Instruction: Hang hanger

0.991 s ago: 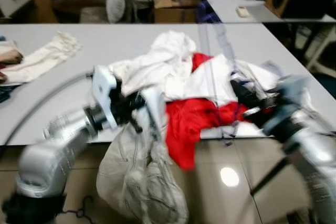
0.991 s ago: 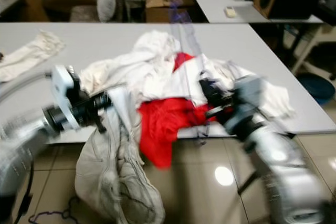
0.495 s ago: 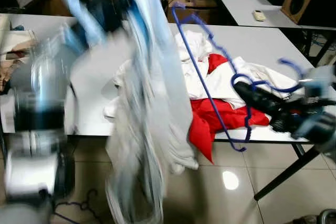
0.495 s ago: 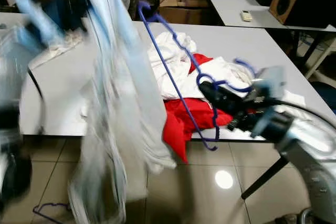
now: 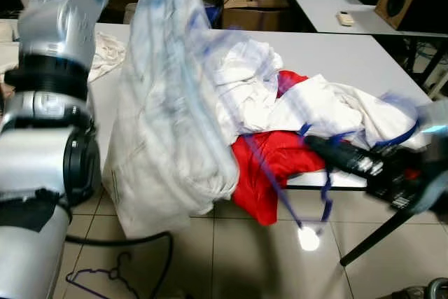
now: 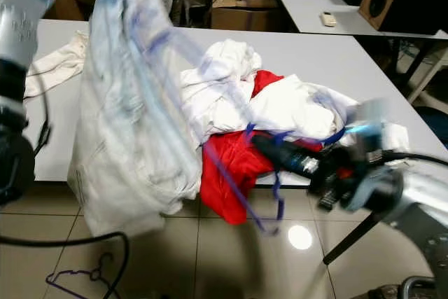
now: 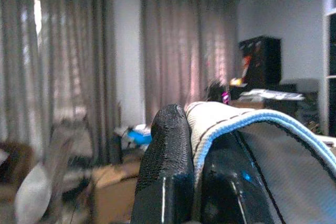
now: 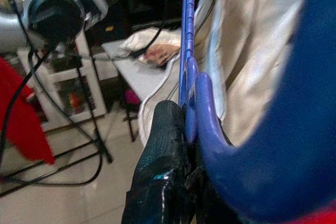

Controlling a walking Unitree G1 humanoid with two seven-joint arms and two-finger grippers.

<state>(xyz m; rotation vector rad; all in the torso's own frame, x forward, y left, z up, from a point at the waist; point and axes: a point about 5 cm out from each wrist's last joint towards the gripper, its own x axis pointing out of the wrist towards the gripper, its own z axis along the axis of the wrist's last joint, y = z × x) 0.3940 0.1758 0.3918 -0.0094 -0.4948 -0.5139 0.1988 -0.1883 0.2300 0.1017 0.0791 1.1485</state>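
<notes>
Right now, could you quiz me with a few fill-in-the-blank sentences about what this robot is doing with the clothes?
1. The left gripper holds up a pale, off-white ____ above the white table.
2. The right gripper is shut on a thin plastic hanger coloured ____.
3. In the pile on the table, the bright ____ cloth droops over the near edge.
4. A second purple hanger lies on the tiled ____.

Missing words: garment; blue; red; floor
</notes>
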